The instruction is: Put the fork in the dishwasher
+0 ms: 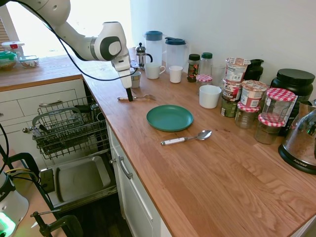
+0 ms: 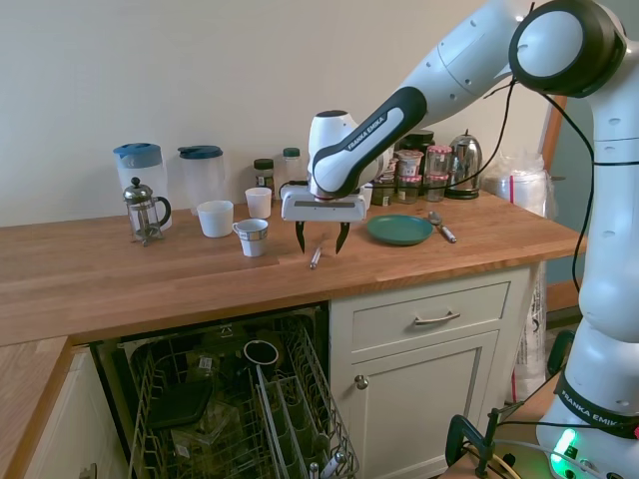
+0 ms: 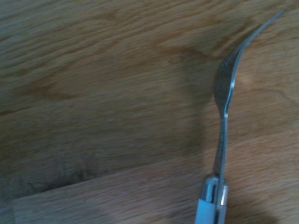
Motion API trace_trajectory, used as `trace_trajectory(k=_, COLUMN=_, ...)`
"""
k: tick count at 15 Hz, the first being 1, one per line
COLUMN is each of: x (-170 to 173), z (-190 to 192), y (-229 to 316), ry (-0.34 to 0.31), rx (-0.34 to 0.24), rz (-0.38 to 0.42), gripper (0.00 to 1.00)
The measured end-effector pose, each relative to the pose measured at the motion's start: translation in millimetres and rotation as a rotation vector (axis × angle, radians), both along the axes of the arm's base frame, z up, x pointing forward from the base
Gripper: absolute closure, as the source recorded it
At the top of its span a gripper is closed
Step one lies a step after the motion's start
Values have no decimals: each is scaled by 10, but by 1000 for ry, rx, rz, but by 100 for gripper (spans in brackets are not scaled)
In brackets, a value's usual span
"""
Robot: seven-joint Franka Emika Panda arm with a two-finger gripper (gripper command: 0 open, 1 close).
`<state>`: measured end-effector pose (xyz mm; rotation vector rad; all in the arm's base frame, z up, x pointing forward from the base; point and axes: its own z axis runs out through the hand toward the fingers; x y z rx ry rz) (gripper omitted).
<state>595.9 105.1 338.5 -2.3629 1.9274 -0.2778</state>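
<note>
The gripper (image 2: 320, 242) hangs with its fingers spread apart, holding nothing, high above the fork (image 2: 316, 257) that lies on its side on the wooden worktop (image 1: 207, 173) near its front edge, above the open dishwasher (image 2: 240, 409). A green plate (image 1: 169, 117) sits nearby.

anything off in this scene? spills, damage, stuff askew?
No spills or damage visible. The fork lies on its side on the counter under the open end effector. The dishwasher is open with its rack pulled out. The spoon lies beside the green plate.
</note>
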Motion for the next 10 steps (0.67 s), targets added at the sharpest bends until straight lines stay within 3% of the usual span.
trace_trajectory(k=1, x=10, z=-24, y=8, ry=3, rx=-1, rz=1, gripper=100)
trace_trajectory(k=10, x=100, z=-53, y=71, ry=27, rx=-15, rz=6, gripper=100)
